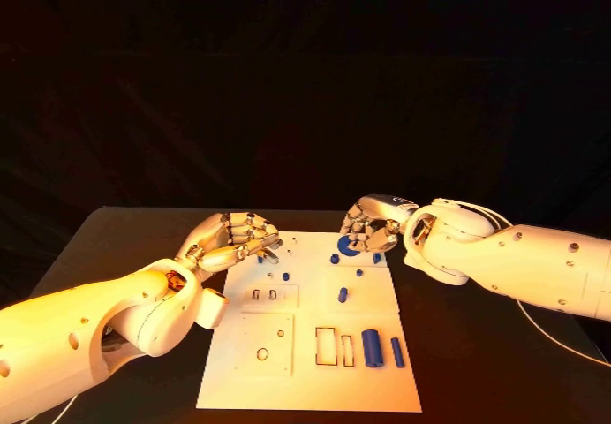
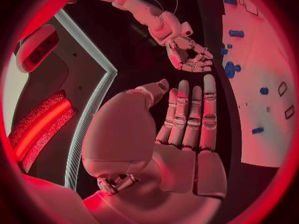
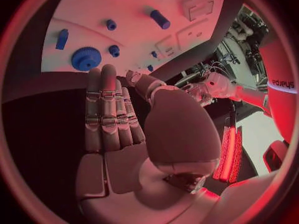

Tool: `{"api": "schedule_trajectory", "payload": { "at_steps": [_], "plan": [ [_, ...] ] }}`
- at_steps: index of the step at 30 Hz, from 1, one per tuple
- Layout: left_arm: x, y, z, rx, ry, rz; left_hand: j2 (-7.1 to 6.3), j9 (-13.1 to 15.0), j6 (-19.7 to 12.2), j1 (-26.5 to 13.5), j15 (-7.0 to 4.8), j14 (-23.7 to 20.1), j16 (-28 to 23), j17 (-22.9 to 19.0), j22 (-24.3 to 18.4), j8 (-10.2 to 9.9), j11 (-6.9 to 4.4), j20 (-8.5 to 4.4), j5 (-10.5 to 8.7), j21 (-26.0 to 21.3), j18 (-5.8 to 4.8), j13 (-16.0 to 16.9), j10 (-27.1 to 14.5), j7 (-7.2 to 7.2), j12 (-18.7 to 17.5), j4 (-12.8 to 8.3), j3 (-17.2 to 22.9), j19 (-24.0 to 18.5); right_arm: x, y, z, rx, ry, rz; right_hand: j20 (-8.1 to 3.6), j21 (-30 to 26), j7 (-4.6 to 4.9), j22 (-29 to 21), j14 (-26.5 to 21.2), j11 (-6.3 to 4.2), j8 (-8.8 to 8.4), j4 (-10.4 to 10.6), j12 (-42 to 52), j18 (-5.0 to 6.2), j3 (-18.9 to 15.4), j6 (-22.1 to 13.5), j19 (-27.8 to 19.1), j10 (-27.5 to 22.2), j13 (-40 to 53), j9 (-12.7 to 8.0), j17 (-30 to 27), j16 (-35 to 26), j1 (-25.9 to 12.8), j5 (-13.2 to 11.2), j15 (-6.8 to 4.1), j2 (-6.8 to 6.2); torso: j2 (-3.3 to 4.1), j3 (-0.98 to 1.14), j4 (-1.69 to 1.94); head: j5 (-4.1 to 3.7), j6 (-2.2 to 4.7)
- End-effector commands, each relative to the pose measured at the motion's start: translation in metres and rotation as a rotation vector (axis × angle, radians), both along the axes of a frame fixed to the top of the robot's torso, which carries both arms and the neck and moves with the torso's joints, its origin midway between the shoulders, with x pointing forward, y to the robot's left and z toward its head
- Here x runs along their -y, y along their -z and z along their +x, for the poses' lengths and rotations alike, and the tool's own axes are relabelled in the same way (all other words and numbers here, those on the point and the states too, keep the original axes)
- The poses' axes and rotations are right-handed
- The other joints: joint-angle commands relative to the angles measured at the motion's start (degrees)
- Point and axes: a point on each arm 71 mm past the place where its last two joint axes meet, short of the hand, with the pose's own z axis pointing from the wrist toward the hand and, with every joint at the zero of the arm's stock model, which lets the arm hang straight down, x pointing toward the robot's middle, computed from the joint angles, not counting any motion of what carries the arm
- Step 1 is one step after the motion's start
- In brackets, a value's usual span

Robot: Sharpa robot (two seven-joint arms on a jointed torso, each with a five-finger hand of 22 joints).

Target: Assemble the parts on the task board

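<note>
My left hand (image 1: 233, 238) hovers at the task board's (image 1: 312, 389) far left corner, fingers partly curled, holding nothing. My right hand (image 1: 373, 225) hovers over its far right corner, seemingly empty too.

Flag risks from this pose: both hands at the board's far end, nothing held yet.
1. The right hand hovers right by the blue gear; a low approach could knock it or the small blue pegs beside it.
2. The left hand overhangs the task board edge near a small peg; a sweep could shift the board.
3. With both hands close together, reaching at once risks collision.
</note>
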Motion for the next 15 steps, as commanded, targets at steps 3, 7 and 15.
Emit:
{"api": "schedule_trajectory", "payload": {
  "at_steps": [3, 7, 15],
  "plan": [
    [0.003, -0.001, -0.002, -0.033, 0.015, -0.025, -0.03, 0.1, -1.5, -0.9, 0.39, -0.4, -0.8, 0.6, 0.6, 0.3, 0.58, 0.28, 0.02, 0.9, -0.18, 0.3, -2.0, 0.48, 0.5, 0.5, 1.0, -2.1, -0.011, 0.0, -0.001, 0.086, -0.006, -0.073, -0.29, 2.7, -0.17, 2.1, 1.6, -0.7, -0.46, 0.7, 0.0, 0.64, 0.9, 1.0, 1.1, 0.7, 0.1, 0.1, 3.8, 3.9, 0.3, 0.1, -0.46, -0.7, 0.68, -0.09, 0.05, -0.08, 0.0],
    [0.002, -0.001, -0.002, -0.05, 0.007, -0.044, 0.01, 0.1, -1.5, -1.0, 0.41, -0.4, -0.9, 0.6, 0.6, 0.3, 0.62, 0.31, 0.02, 1.0, -0.17, 0.4, -2.1, 0.51, 0.5, 0.5, 1.1, -2.2, -0.018, 0.002, -0.001, 0.088, -0.022, -0.084, -0.42, 5.4, -0.04, 4.4, 1.9, -0.64, -0.82, 1.2, -0.2, 0.59, 1.9, 1.1, 1.2, -0.2, 0.0, 0.2, 7.3, 7.9, 0.3, 0.0, -0.43, -1.09, 0.87, -0.07, 0.18, 0.03, -0.13],
    [0.0, -0.001, -0.002, -0.065, -0.002, -0.059, 0.02, 0.1, -1.6, -1.0, 0.44, -0.5, -0.9, 0.7, 0.7, 0.3, 0.65, 0.34, 0.02, 1.1, -0.17, 0.4, -2.2, 0.53, 0.5, 0.6, 1.2, -2.3, -0.025, 0.009, 0.001, 0.068, -0.033, -0.147, -0.11, 14.3, 0.02, 15.9, 2.3, -0.26, -1.61, 2.2, -0.2, -0.77, 1.8, 0.3, 5.2, -3.2, 0.0, 0.5, 12.2, 15.0, -0.2, 0.0, -0.09, -2.19, 1.27, -0.17, 0.3, 0.01, -0.23]
  ]
}}
